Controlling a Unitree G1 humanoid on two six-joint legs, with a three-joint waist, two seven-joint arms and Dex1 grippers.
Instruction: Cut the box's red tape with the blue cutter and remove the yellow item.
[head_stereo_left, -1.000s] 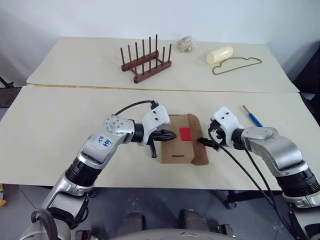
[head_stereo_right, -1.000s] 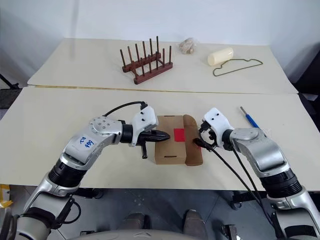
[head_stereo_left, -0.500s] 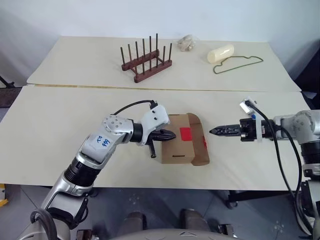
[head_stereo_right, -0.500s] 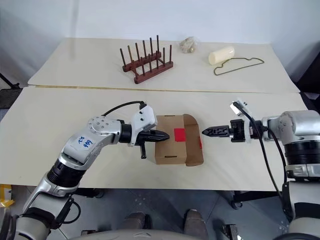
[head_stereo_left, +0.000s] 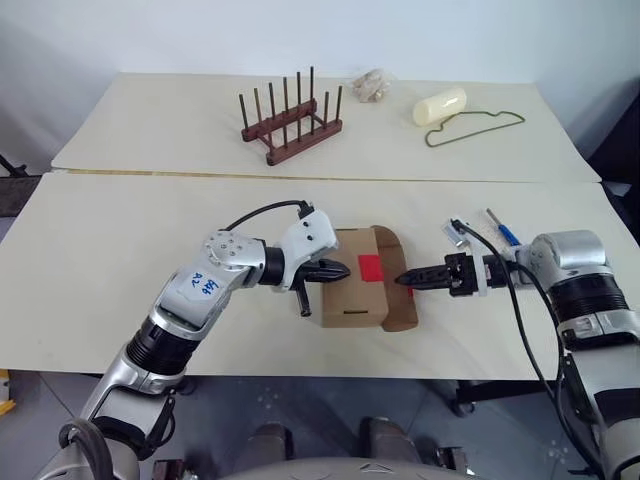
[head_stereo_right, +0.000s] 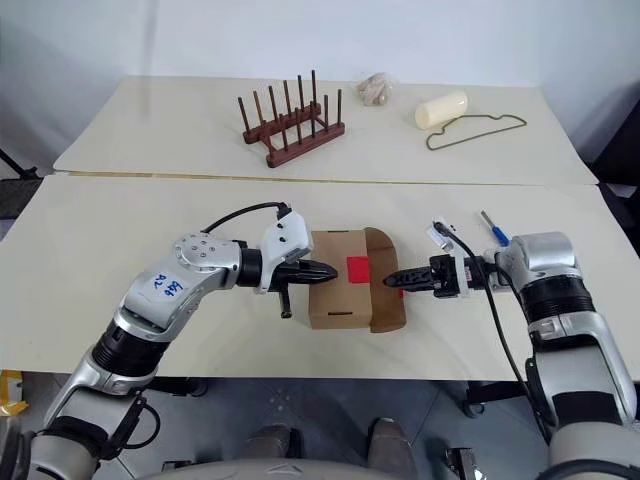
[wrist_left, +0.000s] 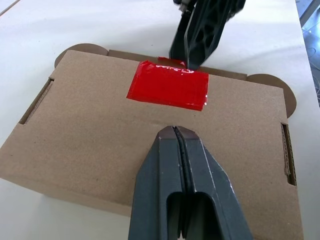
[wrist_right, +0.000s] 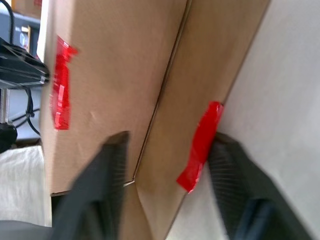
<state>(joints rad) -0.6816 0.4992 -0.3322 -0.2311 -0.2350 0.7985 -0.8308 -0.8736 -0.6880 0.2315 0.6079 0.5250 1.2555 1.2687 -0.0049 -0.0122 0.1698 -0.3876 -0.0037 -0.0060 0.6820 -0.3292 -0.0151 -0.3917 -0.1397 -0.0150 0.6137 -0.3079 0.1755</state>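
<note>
So we pin the small brown cardboard box (head_stereo_left: 362, 290) near the desk's front edge with our clenched left gripper (head_stereo_left: 338, 270); right gripper (head_stereo_left: 404, 280), part-open around its taped flap, lifts next.

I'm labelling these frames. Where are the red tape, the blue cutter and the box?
red tape (wrist_left: 168, 88): left wrist view, middle of the red patch on the lid.
blue cutter (head_stereo_left: 508, 236): left eye view, on its blue handle.
box (head_stereo_right: 332, 288): right eye view, bare cardboard of the top face.
</note>
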